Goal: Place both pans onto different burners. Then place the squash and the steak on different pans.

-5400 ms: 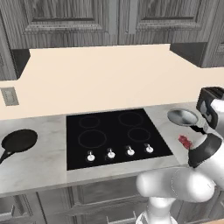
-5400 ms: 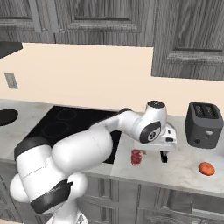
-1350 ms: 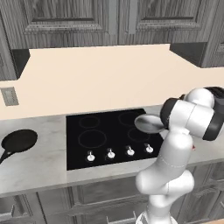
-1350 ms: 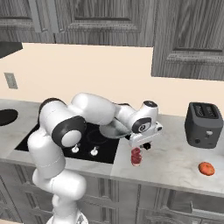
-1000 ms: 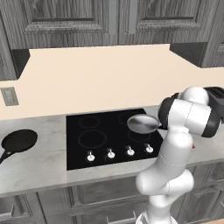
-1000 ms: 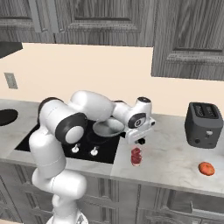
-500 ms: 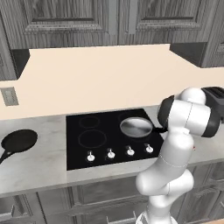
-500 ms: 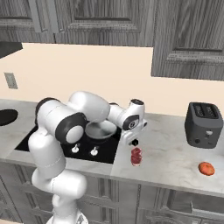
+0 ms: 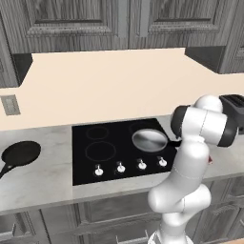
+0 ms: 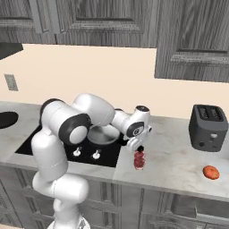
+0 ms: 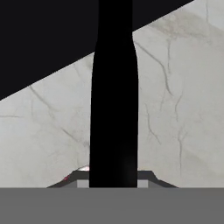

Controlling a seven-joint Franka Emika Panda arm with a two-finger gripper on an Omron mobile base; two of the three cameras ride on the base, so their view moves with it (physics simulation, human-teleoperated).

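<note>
Silver pan (image 9: 149, 140), shiny and round, hangs over the cooktop (image 9: 90, 164), jaws clamping its black handle (image 11: 113, 100).

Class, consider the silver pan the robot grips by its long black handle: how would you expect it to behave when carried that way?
The silver pan looks rigid, so it should not flex. Held by the gripper far out on its handle, the bowl's weight probably pulls it down. The smooth round handle may twist in the grip.

Black toaster (image 10: 209, 127) on marble counter (image 10: 179, 165)

Silver pan (image 9: 149, 140) over cooktop (image 9: 107, 162) (black pan (image 9: 20, 154) leftward on counter (image 9: 43, 176)).
</note>
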